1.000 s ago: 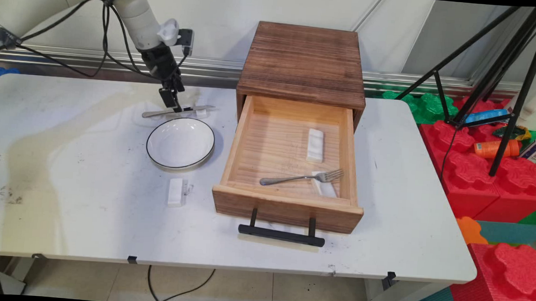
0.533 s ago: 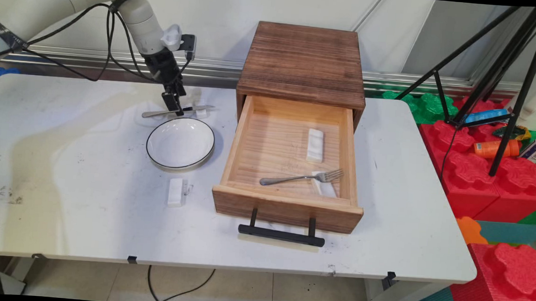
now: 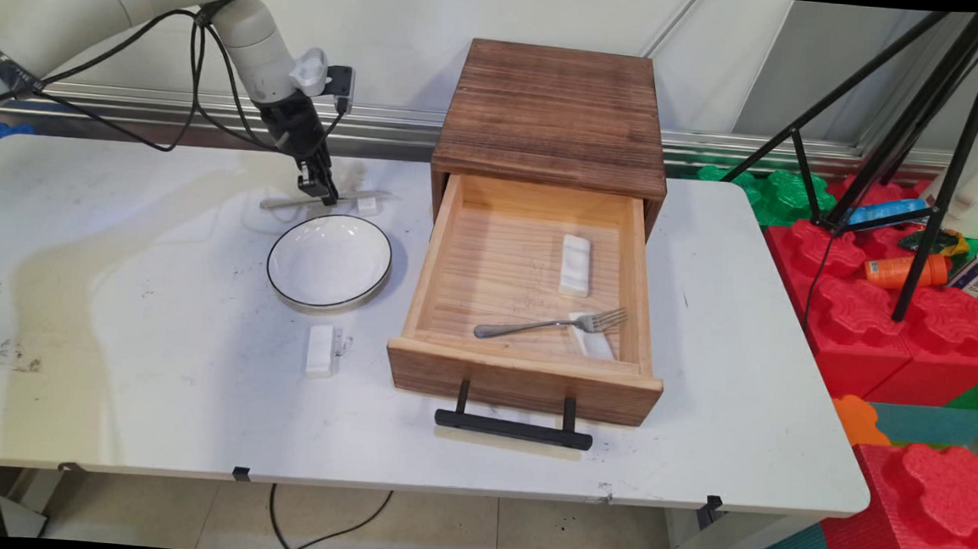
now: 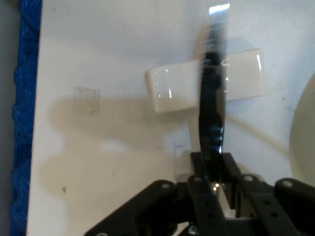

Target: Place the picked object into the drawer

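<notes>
The robot arm's black end effector (image 3: 318, 189) was clamped shut on a table knife (image 4: 212, 93) near the worktop's (image 3: 131, 303) far edge, the blade lying across a small white rest (image 4: 167, 88), with a black-rimmed white bowl (image 3: 329, 260) just in front. In the open wooden drawer (image 3: 530, 294) toward the worktop's right side lay a fork (image 3: 550, 322) propped on one white rest (image 3: 594, 340) and a second rest (image 3: 575, 264) bare; another rest (image 3: 320, 350) sat near the bowl, toward the near edge. Whether the knife had left its rest could not be told.
</notes>
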`<state>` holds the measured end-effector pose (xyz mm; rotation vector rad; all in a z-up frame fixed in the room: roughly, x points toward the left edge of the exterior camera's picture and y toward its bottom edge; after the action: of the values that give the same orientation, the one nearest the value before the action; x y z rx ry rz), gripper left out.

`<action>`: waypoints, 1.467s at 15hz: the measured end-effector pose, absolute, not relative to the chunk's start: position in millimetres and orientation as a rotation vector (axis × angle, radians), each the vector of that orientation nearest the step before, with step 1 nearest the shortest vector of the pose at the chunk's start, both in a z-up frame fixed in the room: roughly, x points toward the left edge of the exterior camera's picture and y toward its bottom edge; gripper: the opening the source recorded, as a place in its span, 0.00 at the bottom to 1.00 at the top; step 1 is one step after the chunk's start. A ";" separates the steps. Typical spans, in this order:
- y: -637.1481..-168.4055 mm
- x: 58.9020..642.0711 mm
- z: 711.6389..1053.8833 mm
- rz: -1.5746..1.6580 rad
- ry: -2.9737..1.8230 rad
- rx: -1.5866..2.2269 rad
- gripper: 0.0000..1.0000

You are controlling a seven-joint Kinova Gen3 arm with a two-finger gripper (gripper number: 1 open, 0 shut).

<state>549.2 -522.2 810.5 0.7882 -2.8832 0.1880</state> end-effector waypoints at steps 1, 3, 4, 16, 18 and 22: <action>-520.5 549.7 811.6 0.192 -2.881 0.794 0.00; -517.8 550.7 814.1 0.202 -2.874 0.809 0.00; -516.5 551.1 815.9 0.210 -2.868 0.820 0.00; -486.2 554.6 885.3 0.438 -2.727 1.004 0.00; -478.9 549.7 906.5 0.491 -2.696 1.011 0.00; -464.7 525.3 948.2 0.576 -2.646 0.969 0.00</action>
<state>525.3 -464.7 948.2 0.9691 -2.6459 0.5762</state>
